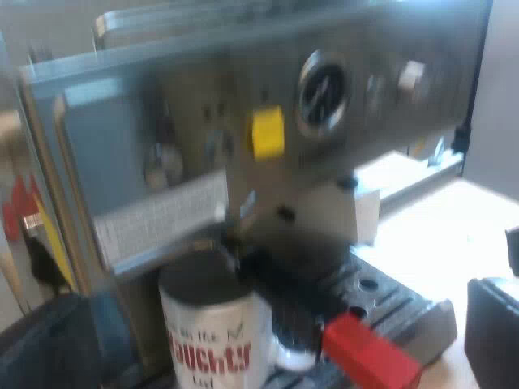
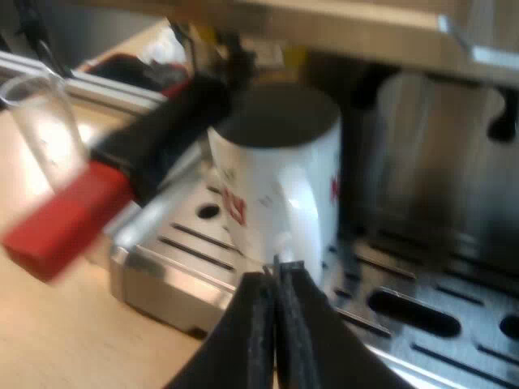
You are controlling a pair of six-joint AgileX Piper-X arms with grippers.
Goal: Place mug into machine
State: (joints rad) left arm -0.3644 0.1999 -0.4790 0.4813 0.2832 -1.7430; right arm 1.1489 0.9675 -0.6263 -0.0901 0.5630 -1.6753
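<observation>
**Mug [image 2: 304, 186] on drip tray [image 2: 422, 316], right pincer [image 2: 280, 271] closed at its handle**

Right pincer: both black fingers are pressed together, with no gap visible along their length. The tips sit at the foot of the mug's handle. Whether they pinch it or merely touch it cannot be told. The mug is directly ahead of the tips. It is upright, white with red lettering, dark inside, and stands on the slotted metal drip tray of the espresso machine [image 2: 438, 154]. The tray extends beneath and beyond the fingertips. The holder [image 2: 166, 134], with a dark handle, passes just beside the mug's rim. Its red end [image 2: 57, 219] comes out nearer to the pincer than the mug does. A clear measuring glass [image 2: 40, 121] stands on the wooden table [image 2: 57, 348], apart from the tray.

Left pincer [image 1: 277, 292]: the fingers are spread wide and hold nothing. It faces the machine's front. The mug [image 1: 207, 340] is ahead of it under the machine's head, on the tray [image 1: 405, 312]. The red end [image 1: 369, 352] lies closer to the pincer than the mug. A yellow tag [image 1: 268, 132] and a round dial [image 1: 323, 91] sit on the front panel beyond the mug
</observation>
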